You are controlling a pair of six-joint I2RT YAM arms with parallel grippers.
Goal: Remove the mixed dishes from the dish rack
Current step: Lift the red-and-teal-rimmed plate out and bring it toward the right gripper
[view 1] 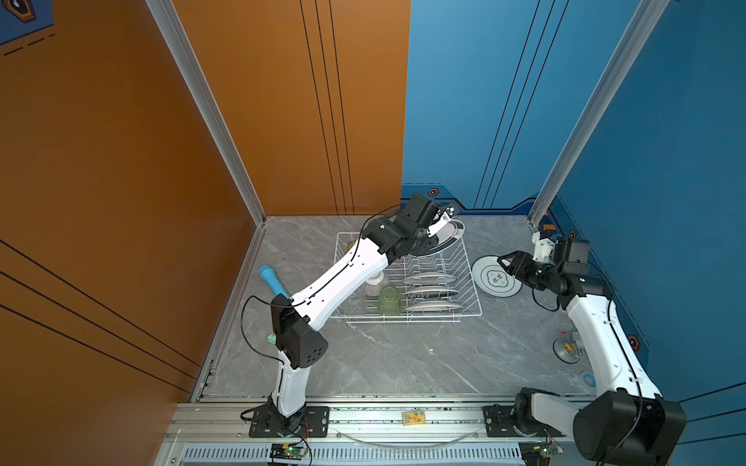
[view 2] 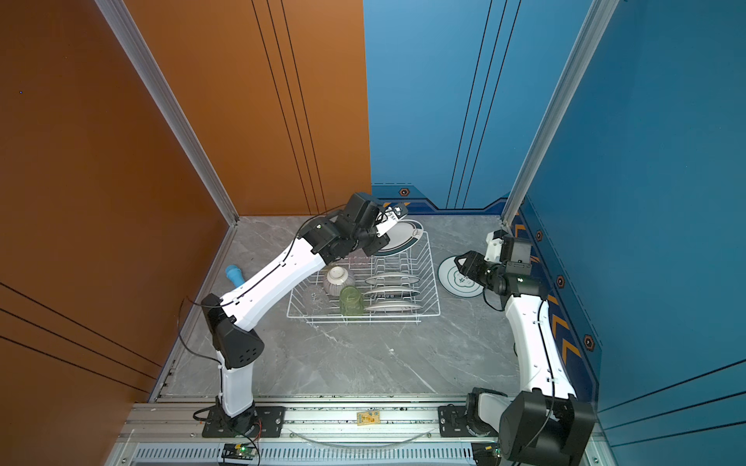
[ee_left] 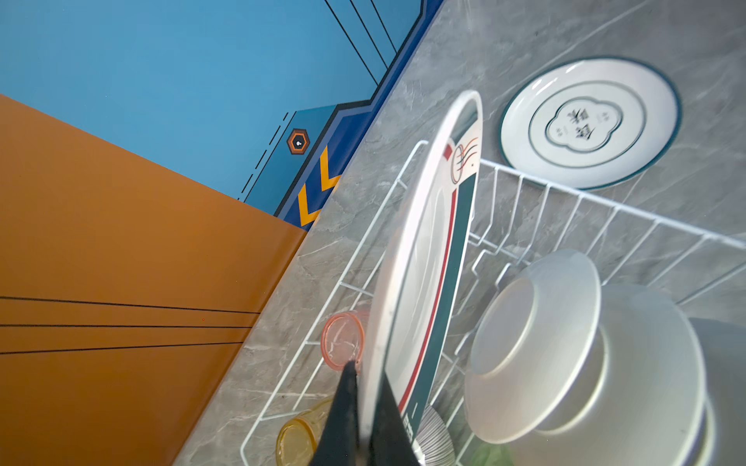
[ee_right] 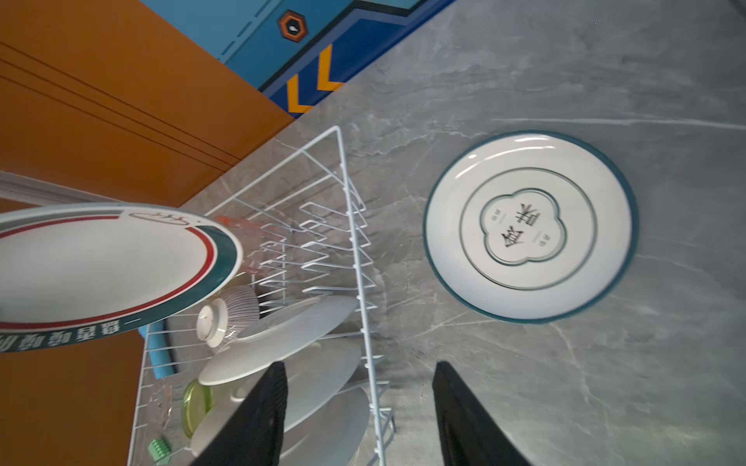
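White wire is forming the dish rack [view 1: 403, 317], which is sitting on the grey marbled table [view 1: 383, 363] in both top views. The left gripper [view 1: 438, 230] is reaching over the rack's far end and clamping the teal-banded plate [view 1: 452, 235], which is tilting above the far rim. Three racked plates [view 1: 430, 291] are standing on edge in the slots along the rack's right side. The green tumbler [view 1: 389, 300] is sitting just beside them, with the striped bowl [view 2: 338, 278] showing its foot ring behind it and the clear tumbler [view 2: 315, 296] to its left. The flat plate [view 1: 490, 282] is lying on the table just right of the rack, and the right gripper [view 1: 505, 261] is hovering over its near edge. The light-blue cylinder [view 1: 274, 280] is lying left of the rack, partly under the left arm.

In the left wrist view, two black fingers [ee_left: 343, 415] are pinching the rim of the teal-banded plate [ee_left: 420, 262], which is showing almost edge-on over the rack. Whether its lower edge is touching the wires cannot be told. The pink tumbler [ee_left: 343, 341] and the yellow tumbler [ee_left: 298, 435] are sitting inside the rack on one side of that plate, and the racked plates [ee_left: 537, 347] are showing their undersides on the other.

In the right wrist view, the right gripper's jaws are standing wide apart with nothing between them, above bare table beside the rack's wall. The flat plate [ee_right: 529, 226] is lying face up, its printed centre showing, apart from both fingers.
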